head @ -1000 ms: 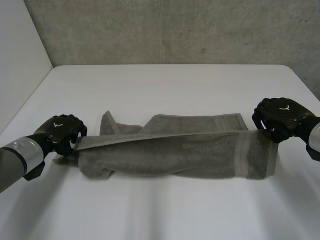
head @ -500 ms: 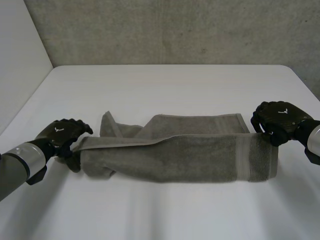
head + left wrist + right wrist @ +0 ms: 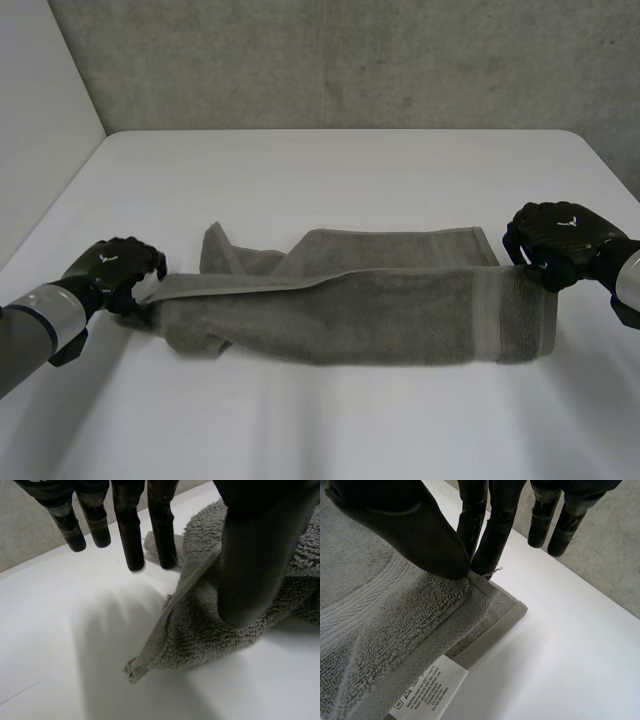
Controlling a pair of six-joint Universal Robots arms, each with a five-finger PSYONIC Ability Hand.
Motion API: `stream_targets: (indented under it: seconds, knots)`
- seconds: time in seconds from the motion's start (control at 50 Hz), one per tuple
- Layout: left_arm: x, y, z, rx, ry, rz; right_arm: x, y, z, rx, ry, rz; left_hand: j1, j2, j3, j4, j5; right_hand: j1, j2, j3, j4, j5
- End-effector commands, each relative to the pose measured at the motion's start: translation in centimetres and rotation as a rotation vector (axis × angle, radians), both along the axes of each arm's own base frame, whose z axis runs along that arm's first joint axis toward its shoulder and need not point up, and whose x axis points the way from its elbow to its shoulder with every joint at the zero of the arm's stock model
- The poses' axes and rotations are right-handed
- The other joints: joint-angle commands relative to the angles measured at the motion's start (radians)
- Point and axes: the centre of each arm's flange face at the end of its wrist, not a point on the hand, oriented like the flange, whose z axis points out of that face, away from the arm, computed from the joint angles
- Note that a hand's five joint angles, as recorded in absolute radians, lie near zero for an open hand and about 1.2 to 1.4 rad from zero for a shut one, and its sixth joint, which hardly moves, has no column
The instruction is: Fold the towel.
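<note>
we see the grey towel lying on the white table, in the half nearer to the robot. it is stretched the long way, from near the left edge to near the right edge. one layer is in front, and its hem runs as an almost straight line between the two hands. a second layer lies flat behind it, toward the far edge, with a crumpled pointed part at its left end.

the left robot hand is at the towel's left end, close to the table's left edge. in the left wrist view its thumb lies on the pile of the towel, and the hem goes up between the thumb and the nearest finger, so this hand pinches the towel there. the other fingers are straight and free, above the bare table. a free corner of the hem is low, by the table.

the right robot hand is at the towel's right end, near the right edge. in the right wrist view its thumb and two fingers are pressed together on the hem, just at the towel's corner. the remaining fingers are straight and touch nothing. a white care label sticks out from under the towel's edge, near this pinch.
</note>
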Motion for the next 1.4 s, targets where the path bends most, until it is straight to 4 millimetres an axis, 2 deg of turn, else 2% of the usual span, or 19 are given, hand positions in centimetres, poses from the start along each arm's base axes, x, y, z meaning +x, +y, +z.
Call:
stream_targets:
  seconds: [0.02, 0.12, 0.24, 0.5, 0.62, 0.78, 0.86, 0.9, 0.94, 0.96, 0.98, 1.0, 1.02, 1.04, 1.06, 1.1, 1.14, 1.22, 1.4]
  knots:
    - [0.0, -0.1, -0.5, 0.018, 0.001, 0.001, 0.0, 0.0, -0.1, 0.002, 0.0, 0.0, 0.343, 0.347, -0.048, -0.054, 0.343, 0.079, 0.09, -0.047, -0.076, 0.057]
    - [-0.1, -0.1, -0.8, 0.035, 0.002, -0.004, 0.0, 0.0, 0.1, -0.003, 0.001, -0.001, 0.696, 0.699, -0.048, -0.054, 0.696, 0.079, 0.09, -0.047, -0.076, 0.057]
    - [-0.2, 0.0, 0.3, 0.006, 0.007, -0.008, -0.3, 0.1, 1.0, -0.021, -0.002, -0.017, 0.778, 0.782, -0.048, -0.054, 0.779, 0.079, 0.09, -0.047, -0.076, 0.057]
    - [-0.8, 3.2, 10.7, -0.219, 0.133, -0.041, 0.1, 3.7, 4.7, 0.033, -0.019, 0.008, 0.778, 0.782, -0.048, -0.054, 0.779, 0.079, 0.09, -0.047, -0.076, 0.057]
    - [-1.1, 3.4, 12.2, -0.277, 0.147, -0.071, 0.4, 4.0, 6.0, -0.014, -0.017, 0.022, 0.778, 0.782, -0.048, -0.054, 0.779, 0.079, 0.09, -0.047, -0.076, 0.057]
    - [-1.6, -0.8, 10.9, -0.252, 0.139, -0.078, 1.5, 0.4, 5.6, -0.08, 0.008, 0.054, 0.778, 0.782, -0.048, -0.054, 0.779, 0.079, 0.09, -0.047, -0.076, 0.057]
    - [-3.3, -5.2, 10.9, -0.295, 0.132, -0.102, 3.1, -1.9, 6.5, -0.192, 0.043, 0.054, 0.778, 0.782, -0.048, -0.054, 0.779, 0.079, 0.09, -0.047, -0.076, 0.057]
    - [-3.8, -6.8, 11.7, -0.341, 0.127, -0.093, 3.7, -3.2, 7.6, -0.266, 0.061, 0.027, 0.778, 0.782, -0.048, -0.054, 0.779, 0.079, 0.09, -0.047, -0.076, 0.057]
    - [-4.3, -9.2, 15.5, -0.489, 0.127, -0.049, 4.8, -6.0, 12.9, -0.52, 0.047, -0.051, 0.778, 0.782, -0.048, -0.054, 0.779, 0.079, 0.09, -0.047, -0.076, 0.057]
    - [-4.3, -9.2, 15.5, -0.49, 0.127, -0.049, 4.8, -6.0, 12.9, -0.522, 0.047, -0.052, 0.778, 0.782, -0.048, -0.054, 0.779, 0.079, 0.09, -0.047, -0.076, 0.057]
    - [-4.6, -9.6, 18.1, -0.578, 0.134, -0.039, 4.9, -6.6, 16.0, -0.645, 0.015, -0.08, 0.778, 0.782, -0.048, -0.054, 0.779, 0.079, 0.09, -0.047, -0.076, 0.057]
    - [-4.6, -9.6, 18.1, -0.579, 0.134, -0.039, 4.9, -6.6, 18.9, -0.744, -0.035, -0.102, 0.778, 0.782, -0.048, -0.054, 0.779, 0.079, 0.09, -0.047, -0.076, 0.057]
    - [-4.7, -9.7, 20.7, -0.664, 0.149, -0.029, 4.9, -6.6, 19.0, -0.745, -0.036, -0.102, 0.778, 0.782, -0.048, -0.054, 0.779, 0.079, 0.09, -0.047, -0.076, 0.057]
    - [-4.8, -9.5, 23.3, -0.758, 0.166, -0.03, 4.7, -6.1, 21.7, -0.815, -0.102, -0.114, 0.778, 0.782, -0.048, -0.054, 0.779, 0.079, 0.09, -0.047, -0.076, 0.057]
    - [-4.8, -9.5, 23.3, -0.759, 0.166, -0.03, 4.7, -6.1, 21.7, -0.816, -0.103, -0.114, 0.778, 0.782, -0.048, -0.054, 0.779, 0.079, 0.09, -0.047, -0.076, 0.057]
    - [-4.9, -7.6, 27.6, -0.912, 0.202, -0.056, 4.5, -5.5, 23.9, -0.839, -0.192, -0.108, 0.778, 0.782, -0.048, -0.054, 0.779, 0.079, 0.09, -0.047, -0.076, 0.057]
    - [-4.8, -6.9, 29.0, -0.962, 0.212, -0.081, 4.4, -5.6, 23.6, -0.825, -0.197, -0.107, 0.778, 0.782, -0.048, -0.054, 0.779, 0.079, 0.09, -0.047, -0.076, 0.057]
    - [-5.2, -6.9, 27.7, -0.929, 0.21, -0.166, 4.4, -5.8, 21.4, -0.749, -0.178, -0.093, 0.778, 0.782, -0.048, -0.054, 0.779, 0.079, 0.09, -0.047, -0.076, 0.057]
    - [-4.7, -5.9, 17.6, -0.613, 0.181, -0.209, 3.7, -4.4, 12.8, -0.522, -0.072, -0.021, 0.778, 0.782, -0.048, -0.054, 0.779, 0.079, 0.09, -0.047, -0.076, 0.057]
